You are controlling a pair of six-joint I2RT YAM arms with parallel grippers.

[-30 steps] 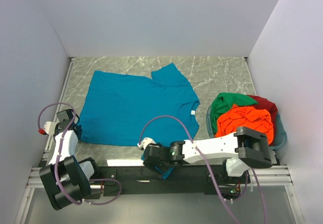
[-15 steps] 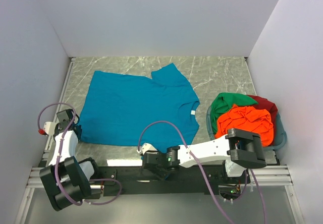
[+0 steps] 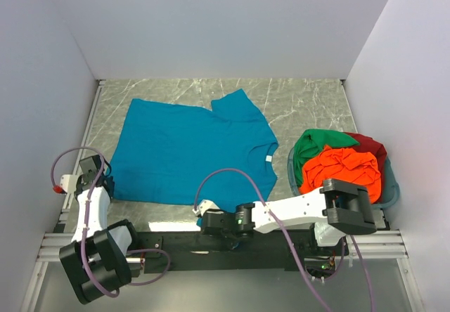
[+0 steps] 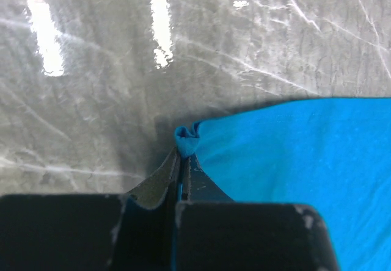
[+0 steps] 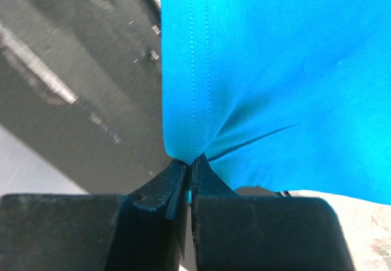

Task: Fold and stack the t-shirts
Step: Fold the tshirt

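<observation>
A teal-blue t-shirt (image 3: 190, 150) lies spread flat on the marble table, one part of it hanging over the near edge. My left gripper (image 3: 103, 183) is at its near left corner. In the left wrist view that gripper (image 4: 183, 156) is shut on a bunched tip of the cloth (image 4: 293, 161). My right gripper (image 3: 221, 228) is low at the table's near edge. The right wrist view shows it (image 5: 190, 162) shut on the stitched hem of the hanging cloth (image 5: 275, 69). Orange-red (image 3: 341, 171), green (image 3: 320, 143) and dark red (image 3: 371, 145) t-shirts are heaped at the right.
A teal-grey plastic basket (image 3: 395, 187) holds the heap at the right edge. White walls enclose the table on three sides. A black rail (image 3: 176, 243) with both arm bases runs along the near edge. Bare marble (image 3: 309, 105) shows behind and right of the shirt.
The right gripper has closed from wide open onto the shirt's hanging hem, and its arm sank a little toward the near edge. The left gripper kept its hold on the corner.
</observation>
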